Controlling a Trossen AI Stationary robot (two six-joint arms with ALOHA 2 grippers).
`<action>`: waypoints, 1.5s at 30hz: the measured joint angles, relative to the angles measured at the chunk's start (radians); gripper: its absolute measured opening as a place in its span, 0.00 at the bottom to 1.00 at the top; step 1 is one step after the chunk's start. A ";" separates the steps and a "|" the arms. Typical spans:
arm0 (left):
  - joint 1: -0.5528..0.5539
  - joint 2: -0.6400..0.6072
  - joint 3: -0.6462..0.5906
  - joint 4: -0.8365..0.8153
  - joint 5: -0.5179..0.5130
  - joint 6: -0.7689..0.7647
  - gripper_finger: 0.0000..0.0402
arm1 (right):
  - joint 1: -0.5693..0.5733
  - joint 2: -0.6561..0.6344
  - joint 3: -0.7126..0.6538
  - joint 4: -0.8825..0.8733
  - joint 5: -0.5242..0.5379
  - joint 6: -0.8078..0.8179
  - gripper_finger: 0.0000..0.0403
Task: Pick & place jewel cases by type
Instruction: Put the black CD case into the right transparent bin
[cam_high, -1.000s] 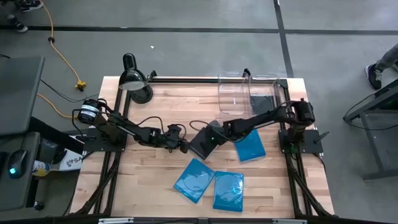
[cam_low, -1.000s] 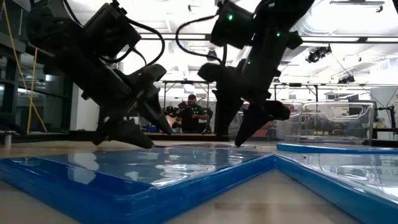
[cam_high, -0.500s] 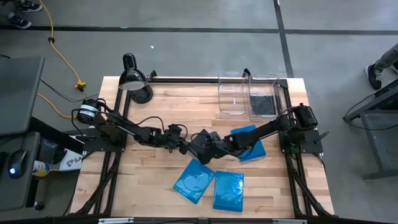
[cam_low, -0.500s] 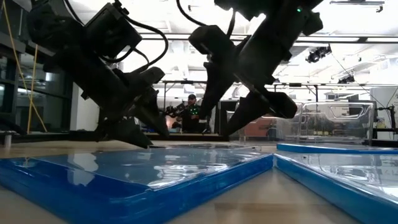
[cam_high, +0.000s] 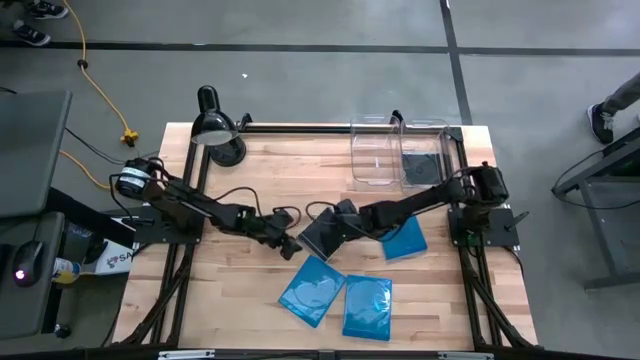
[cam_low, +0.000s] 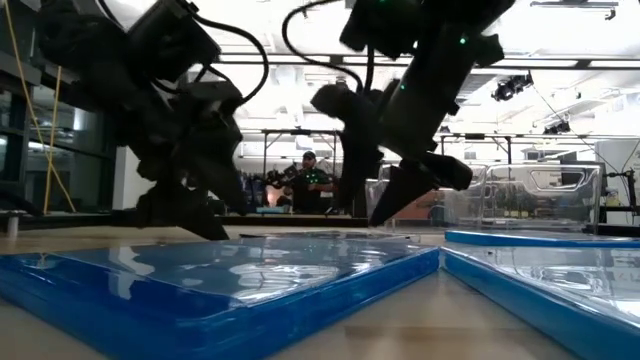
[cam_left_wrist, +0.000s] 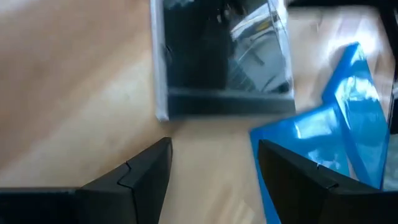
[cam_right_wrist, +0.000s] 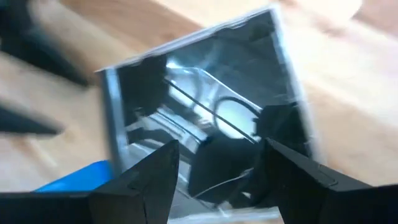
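A black jewel case (cam_high: 318, 238) lies flat on the wood table's middle. My right gripper (cam_high: 337, 226) stands open just above it, both fingers over the case's lid. My left gripper (cam_high: 292, 243) is open beside the case's left edge, with the case (cam_left_wrist: 221, 56) ahead of its fingers and bare wood between them. Three blue jewel cases lie flat: two near the front (cam_high: 313, 290) (cam_high: 367, 305) and one under my right arm (cam_high: 405, 240). My right gripper comes at the black case slanting down from the table's right. Its open fingers (cam_right_wrist: 283, 168) hang over the case's clear lid. I cannot tell whether the tips touch it; the case lies flat on the table.
Two clear bins stand at the far right: the left bin (cam_high: 373, 152) shows nothing inside, the right bin (cam_high: 424, 160) holds a black case. A black desk lamp (cam_high: 216, 128) stands at the far left corner. A person (cam_low: 308, 180) sits far behind the table.
My right gripper swung toward the table's left over the black case, then came back a little toward the right, staying open. My left gripper has rolled at the wrist beside the case and stays open. The case still lies flat.
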 joint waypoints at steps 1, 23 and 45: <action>-0.016 0.000 0.000 -0.004 -0.007 -0.011 0.59 | -0.009 0.000 0.000 -0.016 -0.004 -0.013 0.54; -0.099 -0.002 0.003 -0.070 -0.331 -0.262 0.59 | -0.038 0.000 0.001 -0.153 -0.040 -0.043 0.54; -0.101 -0.004 0.005 -0.128 -0.363 -0.280 0.59 | 0.047 0.002 -0.001 0.057 -0.012 0.098 0.54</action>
